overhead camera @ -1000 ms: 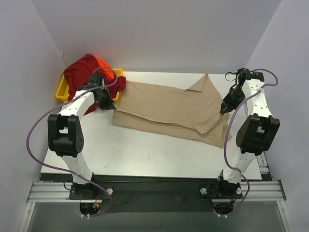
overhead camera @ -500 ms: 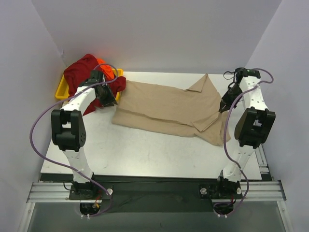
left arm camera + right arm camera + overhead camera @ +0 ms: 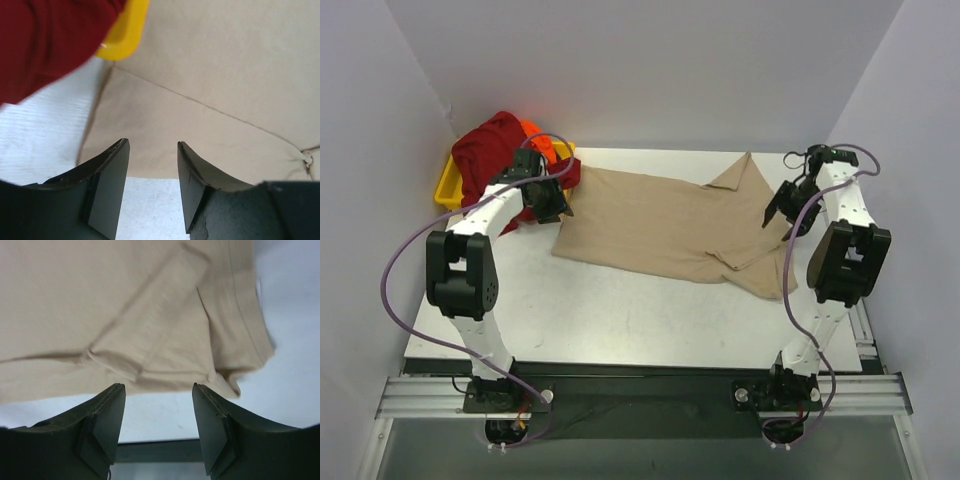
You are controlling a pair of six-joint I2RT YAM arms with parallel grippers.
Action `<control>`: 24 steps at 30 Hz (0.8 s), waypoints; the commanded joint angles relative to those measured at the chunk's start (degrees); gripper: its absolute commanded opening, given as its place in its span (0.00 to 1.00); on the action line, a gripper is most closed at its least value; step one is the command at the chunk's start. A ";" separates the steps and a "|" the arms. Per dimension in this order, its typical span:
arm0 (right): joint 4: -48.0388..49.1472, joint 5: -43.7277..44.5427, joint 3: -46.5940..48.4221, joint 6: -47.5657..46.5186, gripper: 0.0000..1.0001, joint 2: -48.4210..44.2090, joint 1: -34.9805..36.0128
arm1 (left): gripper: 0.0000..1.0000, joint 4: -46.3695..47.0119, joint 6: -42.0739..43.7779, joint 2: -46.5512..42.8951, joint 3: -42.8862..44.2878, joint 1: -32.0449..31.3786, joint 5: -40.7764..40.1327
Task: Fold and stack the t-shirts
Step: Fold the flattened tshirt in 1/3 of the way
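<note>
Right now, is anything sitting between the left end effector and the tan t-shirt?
Nothing visible does. The left end effector is open, and the tan t-shirt lies flat directly ahead of it. The yellow tray corner and the dark red t-shirt sit off to one side, outside that path.

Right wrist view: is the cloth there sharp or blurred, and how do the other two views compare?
Right wrist view: the tan t-shirt looks smeared, its folds soft, while the dark fingers are crisp. Left wrist view: the red t-shirt and yellow tray are soft-edged; the tan seam is sharper. Top external view: evenly lit, sharp, no glare.
</note>
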 commanded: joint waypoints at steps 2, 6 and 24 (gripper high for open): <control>0.05 -0.43 -15.09 -4.46 0.55 -13.12 -1.12 | 0.54 6.77 -2.03 -3.79 -5.61 -4.33 1.53; 3.39 -0.88 -29.93 -4.90 0.49 -19.81 -4.19 | 0.54 9.40 -3.18 -1.34 -6.94 -7.31 2.24; 7.09 2.29 -40.70 -5.87 0.37 -20.71 -8.95 | 0.53 13.46 -3.18 5.96 -10.10 -7.85 3.29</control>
